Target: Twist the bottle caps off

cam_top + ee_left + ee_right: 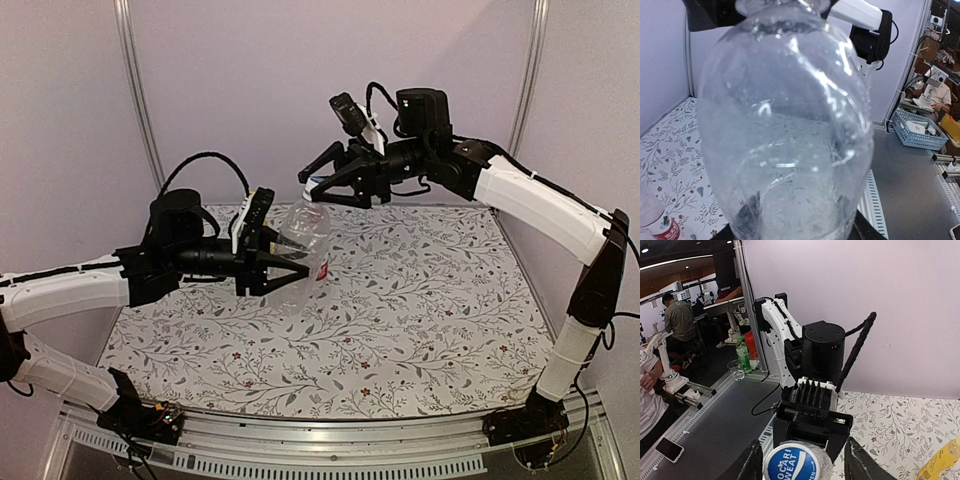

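Note:
My left gripper [283, 268] is shut on the clear unlabelled bottle [303, 245] and holds it above the mat, neck tilted up to the right. In the left wrist view the bottle [785, 125] fills the frame, with dark fingers [746, 216] showing through it. Its blue-white cap [311, 192] is on the neck. My right gripper [318, 184] is open, one finger on each side of the cap [797, 463], neither clearly touching it. A red-labelled bottle [660, 227] and a yellow bottle [942, 465] show only at frame edges in the wrist views. The red and yellow caps are out of view.
The floral mat [400, 310] covers the table. A purple wall [250, 80] stands behind, with metal posts at its corners. Off the table are a grey floor, a blue basket [917, 131] and people at other benches.

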### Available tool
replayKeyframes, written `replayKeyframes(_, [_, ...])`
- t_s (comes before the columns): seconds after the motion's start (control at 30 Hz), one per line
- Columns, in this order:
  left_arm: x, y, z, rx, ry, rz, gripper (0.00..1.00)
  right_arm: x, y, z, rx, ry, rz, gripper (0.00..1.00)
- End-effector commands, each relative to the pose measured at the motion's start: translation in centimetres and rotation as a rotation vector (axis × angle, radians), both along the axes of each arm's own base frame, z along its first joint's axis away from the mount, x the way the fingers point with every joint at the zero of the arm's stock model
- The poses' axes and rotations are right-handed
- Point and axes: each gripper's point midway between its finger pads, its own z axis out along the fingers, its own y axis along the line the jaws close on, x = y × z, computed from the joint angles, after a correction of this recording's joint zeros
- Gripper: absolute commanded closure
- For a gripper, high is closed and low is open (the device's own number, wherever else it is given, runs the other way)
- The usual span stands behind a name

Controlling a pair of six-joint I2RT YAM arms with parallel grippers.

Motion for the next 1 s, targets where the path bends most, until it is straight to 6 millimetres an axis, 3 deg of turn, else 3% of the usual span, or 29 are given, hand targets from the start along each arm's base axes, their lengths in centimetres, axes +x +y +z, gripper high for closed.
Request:
replayKeyframes(0.0, [1.3,0.5,1.9,-0.024,-0.061,0.073,0.51,1.0,-0.1,0.4,-0.015,0.001,-0.084,0.38])
replayKeyframes(0.23, [3.3,1.1,1.6,0.000,-0.056,0.196,0.51,1.5,-0.9,1.4,-0.012,-0.013,-0.171,0.18])
replayKeyframes(0.33, [5.2,1.8,1.5,0.019,-0.059,0.315,0.50,3.1,-1.1,2.1,-0.015,0.008,-0.299,0.10])
replayKeyframes(0.43, [6.3,2.4,1.3,0.033,-0.062,0.398,0.50,5.7,-1.5,3.4,0.004,0.073,-0.483,0.09])
replayKeyframes(0.67, [7.7,3.3,1.3,0.053,-0.074,0.511,0.51,9.0,-1.5,4.3,0.034,0.235,-0.689,0.09])
replayKeyframes(0.97, [8.1,3.6,0.9,0.085,-0.097,0.566,0.51,9.6,1.0,3.0,0.019,0.295,-0.705,0.12])
